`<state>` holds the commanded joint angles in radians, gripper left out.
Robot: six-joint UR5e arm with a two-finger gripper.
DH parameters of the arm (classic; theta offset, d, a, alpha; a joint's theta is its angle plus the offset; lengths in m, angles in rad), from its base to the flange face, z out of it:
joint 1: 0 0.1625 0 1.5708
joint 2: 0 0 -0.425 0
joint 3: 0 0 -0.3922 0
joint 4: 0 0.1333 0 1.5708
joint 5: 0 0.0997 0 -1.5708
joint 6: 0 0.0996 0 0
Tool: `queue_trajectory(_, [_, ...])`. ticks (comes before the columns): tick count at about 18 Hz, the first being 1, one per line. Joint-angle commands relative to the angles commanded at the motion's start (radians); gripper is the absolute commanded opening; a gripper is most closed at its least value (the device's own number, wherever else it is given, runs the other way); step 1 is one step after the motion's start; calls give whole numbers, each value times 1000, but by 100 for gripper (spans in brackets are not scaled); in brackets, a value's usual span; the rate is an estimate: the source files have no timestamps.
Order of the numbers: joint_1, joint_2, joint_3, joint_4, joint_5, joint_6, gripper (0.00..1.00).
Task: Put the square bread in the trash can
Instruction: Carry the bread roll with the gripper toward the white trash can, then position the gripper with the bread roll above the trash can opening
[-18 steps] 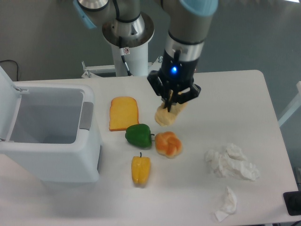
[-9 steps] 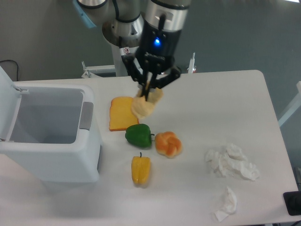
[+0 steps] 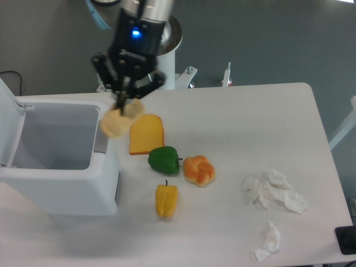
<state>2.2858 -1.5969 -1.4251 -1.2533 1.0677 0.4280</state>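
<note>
A white bench (image 3: 250, 128) stands before a grey wall. At its left sits the trash can (image 3: 61, 183), lid open. Above the can's right edge the hand (image 3: 125, 103) is clenched on the square bread (image 3: 118, 121), holding it in the air. Further right lie an orange toast slice (image 3: 147, 133), green pepper (image 3: 164, 159), yellow pepper (image 3: 166, 201), knotted bun (image 3: 199, 169) and crumpled tissues (image 3: 273, 192).

The trash can (image 3: 61, 167) at left stands with its mouth unobstructed; its raised lid (image 3: 8, 119) blocks the far-left edge. The claw (image 3: 125, 103) holds the square bread (image 3: 114, 125) over the bin's right rim. Lower centre, toast (image 3: 147, 133), green pepper (image 3: 164, 159), bun (image 3: 199, 170) and yellow pepper (image 3: 166, 200) crowd the worktop (image 3: 267, 122). Crumpled tissues (image 3: 273, 192) occupy the lower right.
</note>
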Motion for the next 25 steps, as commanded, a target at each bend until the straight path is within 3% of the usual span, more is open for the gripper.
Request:
queue_trajectory(4, [-72,-2,-5,2,-3,-9,12])
queue_trajectory(10, [-104,-9,-21,43,-17,-29,16])
queue_trajectory(14, [-112,-12,-49,55,-15,-17,45])
queue_trajectory(17, [-112,-11,-58,83,-15,-17,57])
queue_trajectory(20, [-112,-11,-58,87,-15,-17,58])
queue_trajectory(25, [-112,-12,-63,89,-15,-12,73])
